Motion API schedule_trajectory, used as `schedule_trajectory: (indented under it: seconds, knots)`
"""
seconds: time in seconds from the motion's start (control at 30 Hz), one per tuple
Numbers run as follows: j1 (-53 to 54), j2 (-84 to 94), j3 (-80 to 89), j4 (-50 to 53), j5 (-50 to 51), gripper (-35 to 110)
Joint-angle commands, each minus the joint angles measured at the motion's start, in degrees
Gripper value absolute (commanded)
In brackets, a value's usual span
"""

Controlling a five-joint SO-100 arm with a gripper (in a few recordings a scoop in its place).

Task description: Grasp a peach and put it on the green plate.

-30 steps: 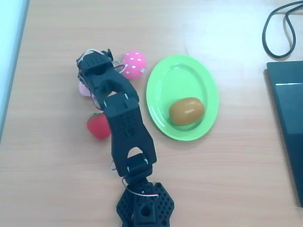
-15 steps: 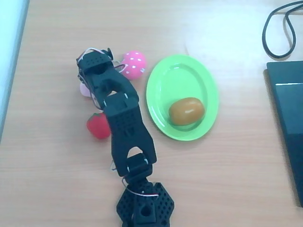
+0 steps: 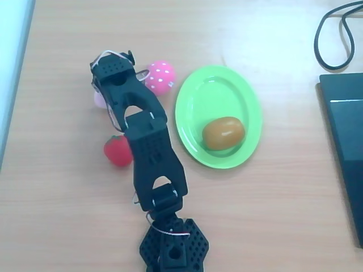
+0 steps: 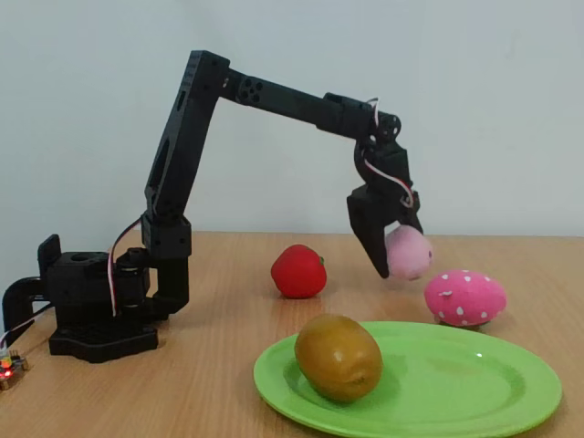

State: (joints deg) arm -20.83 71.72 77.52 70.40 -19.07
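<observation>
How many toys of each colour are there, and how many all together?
Pale pink: 1, the peach held up in the gripper
Hot pink with white dots: 1, the ball
Red: 1, the strawberry
Orange-brown: 1, the oval fruit on the green plate
Total: 4 toys

Pale-pink peach [image 4: 408, 252], lime-green plate [image 4: 474, 394], hot-pink ball [image 4: 465, 297] (white dots), black gripper [image 4: 388, 260]

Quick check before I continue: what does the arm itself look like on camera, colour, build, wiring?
The arm is all matte black plastic, built from boxy segments; its base is patterned with small holes. Thin white and red wires loop along the joints. The gripper ends in black, tapering jaws.
</observation>
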Motion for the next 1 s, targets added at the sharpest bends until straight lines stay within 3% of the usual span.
schedule_trajectory:
  seconds: [0.0, 0.43, 0.97]
  knots:
    - [0.2, 4.4, -3.5, 1.0, -0.4, 36]
    - [6.8, 6.2, -15.5, 7.8, 2.9, 36]
    - [25.4, 12.0, -14.2, 8.7, 18.6, 37]
